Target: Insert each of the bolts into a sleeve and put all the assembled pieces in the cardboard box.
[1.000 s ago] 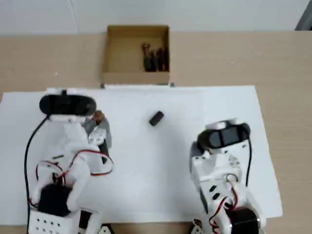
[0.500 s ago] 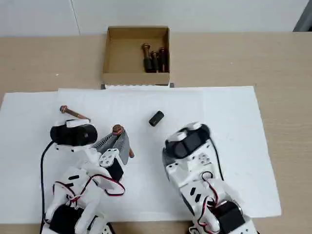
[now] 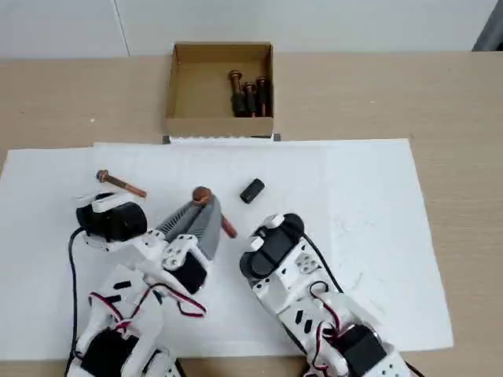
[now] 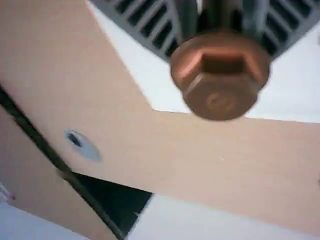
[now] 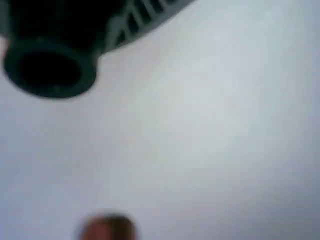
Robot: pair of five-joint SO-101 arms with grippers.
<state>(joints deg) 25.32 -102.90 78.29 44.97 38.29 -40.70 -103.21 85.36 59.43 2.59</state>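
Far left on the white paper (image 3: 377, 204), a loose bolt (image 3: 120, 183) lies flat with its head toward the left edge. Just to its right, the left gripper (image 3: 206, 210) is clamped on a second copper bolt (image 3: 202, 194), hex head pointing up the table, shank poking out at a slant toward the right arm (image 3: 314, 290). From the left wrist, that hex head (image 4: 220, 75) sits right between the ribbed grey fingers (image 4: 145, 17).

At the back of the table (image 3: 456, 102) stands the cardboard box (image 3: 220, 126), with three assembled pieces (image 3: 250, 94) lying together against its right wall.

On to the middle: a spare black sleeve (image 3: 251, 191) rests alone on the paper, near the held bolt but apart from it.

Right side now: the right gripper (image 5: 65, 25) pinches another sleeve (image 5: 50, 70), open bore facing the camera, white paper beneath.
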